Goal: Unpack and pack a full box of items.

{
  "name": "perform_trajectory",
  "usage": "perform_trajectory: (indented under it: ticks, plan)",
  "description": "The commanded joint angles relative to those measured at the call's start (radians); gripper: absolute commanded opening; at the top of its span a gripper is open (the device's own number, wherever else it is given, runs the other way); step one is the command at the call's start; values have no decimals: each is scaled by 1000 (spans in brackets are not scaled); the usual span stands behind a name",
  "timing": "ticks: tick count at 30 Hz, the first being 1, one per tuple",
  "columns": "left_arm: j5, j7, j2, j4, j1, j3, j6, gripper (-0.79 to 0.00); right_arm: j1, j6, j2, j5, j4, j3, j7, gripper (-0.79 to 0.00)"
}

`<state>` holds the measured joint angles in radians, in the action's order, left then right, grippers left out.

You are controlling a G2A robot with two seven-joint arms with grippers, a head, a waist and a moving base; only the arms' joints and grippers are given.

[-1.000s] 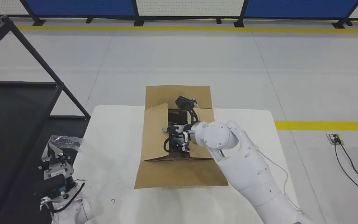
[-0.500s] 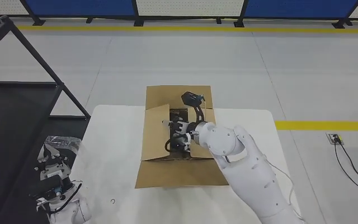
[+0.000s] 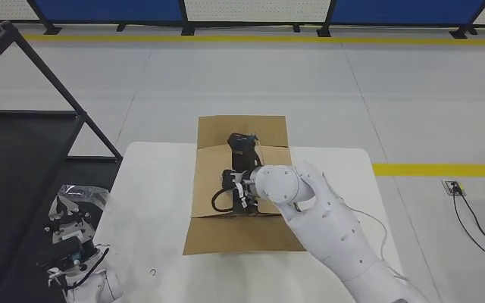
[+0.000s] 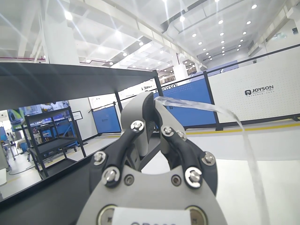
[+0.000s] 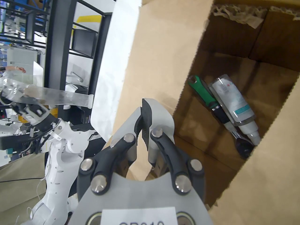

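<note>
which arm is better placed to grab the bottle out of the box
Right. The right gripper hangs over the open box, above the bottle and green-handled tool. The left gripper is far off to the side, shut on a clear strip.

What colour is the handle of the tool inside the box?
Green handle, clearest in right wrist view.

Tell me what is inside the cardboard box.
A green-handled tool and a white bottle lie side by side on the box floor. The box's flaps hide part of the floor.
</note>
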<state>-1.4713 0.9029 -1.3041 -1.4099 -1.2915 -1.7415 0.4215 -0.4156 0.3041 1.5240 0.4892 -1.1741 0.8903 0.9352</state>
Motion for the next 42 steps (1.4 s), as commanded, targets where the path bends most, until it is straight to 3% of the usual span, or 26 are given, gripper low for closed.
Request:
perform_trajectory:
  ticks: [1, 12, 20, 25, 36, 42]
  plan:
    - [-3, -2, -1, 2, 3, 0, -1, -785, 10, 0, 2, -12, 38, 0, 18, -785]
    - [-42, -7, -3, 2, 19, 9, -11, -785, -4, -26, -1, 6, 39, 5, 26, -785]
    - [-44, -6, -5, 12, 22, 3, -12, -785, -151, -20, -49, 88, -238, 149, -78, -785]
    - [-39, -4, -6, 15, 24, -3, -13, -785, -245, 20, -77, 125, -337, 246, -51, -785]
    - [-39, -3, -9, 19, 27, -9, -14, -785, -185, 41, -76, 107, -149, 234, 14, -785]
    - [-48, -9, -10, 24, 32, -6, -15, -785, -227, -42, -87, 67, -216, 278, -17, -785]
